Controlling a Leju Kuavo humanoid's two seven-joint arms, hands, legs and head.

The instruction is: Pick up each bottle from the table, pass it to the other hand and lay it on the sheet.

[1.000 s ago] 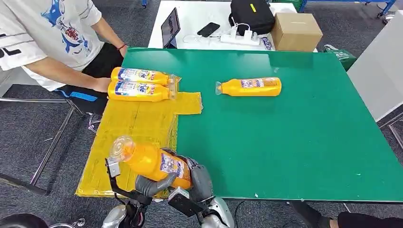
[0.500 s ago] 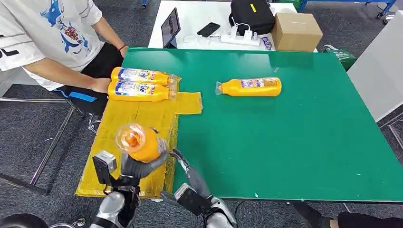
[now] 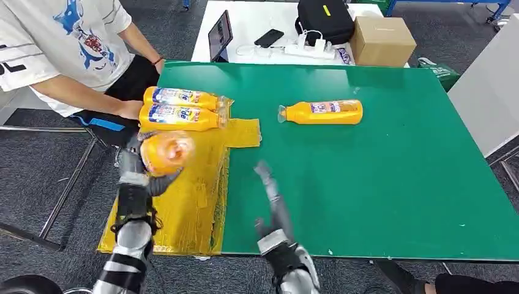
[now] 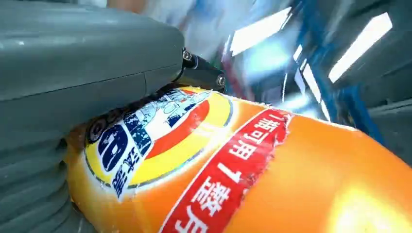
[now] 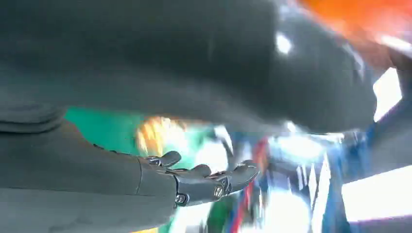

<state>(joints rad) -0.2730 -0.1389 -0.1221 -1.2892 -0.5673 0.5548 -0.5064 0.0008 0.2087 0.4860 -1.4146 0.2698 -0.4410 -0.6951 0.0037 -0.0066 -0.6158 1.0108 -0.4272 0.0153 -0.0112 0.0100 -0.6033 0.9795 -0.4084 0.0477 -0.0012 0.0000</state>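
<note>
While our left robot hand (image 3: 142, 173) grips the orange bottle (image 3: 166, 152) up over the yellow sheet (image 3: 183, 196), we judge the handover done and the laying-down step now in hand. Our right robot hand (image 3: 269, 184) hangs over the green bench (image 3: 379, 177) with its fingers spread and nothing in them, well apart from the bottle. Two bottles (image 3: 180, 108) already lie side by side at the sheet's far end, close to a seated person's forearm (image 3: 92, 101), and one last bottle (image 3: 321, 112) waits on the bench. Next we'd need to tip our bottle flat and lower it onto bare sheet short of that pair. Both arms are blurred, so finger placement is hard to read; up close the label (image 4: 160, 136) crowds the wrist view, and the bottle's cap end we cannot make out
</note>
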